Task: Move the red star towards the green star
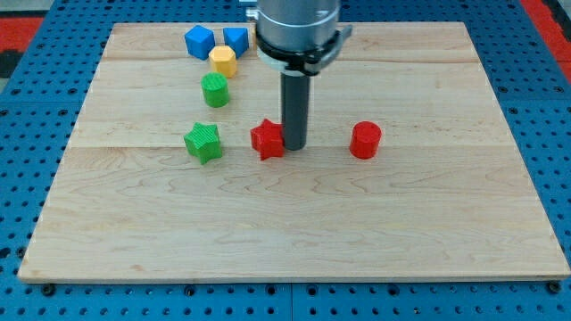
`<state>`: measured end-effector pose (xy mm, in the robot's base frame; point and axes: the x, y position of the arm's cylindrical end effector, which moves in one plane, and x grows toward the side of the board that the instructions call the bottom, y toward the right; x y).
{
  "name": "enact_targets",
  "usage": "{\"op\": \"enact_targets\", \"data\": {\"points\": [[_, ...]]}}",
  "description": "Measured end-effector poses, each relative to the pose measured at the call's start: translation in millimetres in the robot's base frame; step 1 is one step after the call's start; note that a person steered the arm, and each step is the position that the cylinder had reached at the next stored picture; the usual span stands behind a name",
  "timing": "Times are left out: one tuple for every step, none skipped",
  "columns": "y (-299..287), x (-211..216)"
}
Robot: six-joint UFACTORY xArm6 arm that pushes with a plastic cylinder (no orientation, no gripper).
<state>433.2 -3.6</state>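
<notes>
The bare front strip of the counter (pixel 294 241) lies nearest the camera, with nothing on it. Beyond it, near the middle, sits the red star (pixel 268 139), and my tip (pixel 294 146) touches its side on the view's right. There are no fingers on this rig, only the rod, so nothing is gripped. The green star (pixel 203 142) lies to the view's left of the red star, near but apart, in the same row. The push looks lined up, yet the gap remains to close. Further out: 1 red cylinder (pixel 365 140), 1 green cylinder (pixel 215 90), 1 yellow block (pixel 223 61), 1 blue cube, 1 blue triangular block
</notes>
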Motion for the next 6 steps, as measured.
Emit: {"op": "enact_targets", "data": {"points": [[-21.7,-11.9],[15.1,17.3],[6.7,25.3],[-3.0,23.6],[-12.5,7.7],[-32.8,-13.6]]}}
